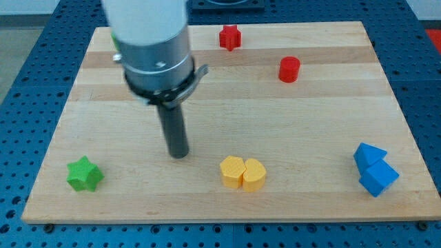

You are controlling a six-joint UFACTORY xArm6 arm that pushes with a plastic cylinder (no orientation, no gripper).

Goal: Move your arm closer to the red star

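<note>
The red star [230, 37] lies near the board's top edge, a little right of the middle. My tip [179, 154] rests on the board at lower centre-left, far below and to the left of the red star. The rod rises from it into the wide grey and white arm body [153, 41] at the view's top left. A green patch shows at the arm body's left edge [115, 43]; most of it is hidden.
A red cylinder [289, 69] sits right of and below the star. A green star [84, 173] lies at lower left. Two yellow blocks [242, 172] touch at the bottom centre. Two blue blocks [374, 169] touch at lower right. The wooden board [331, 117] ends on all sides.
</note>
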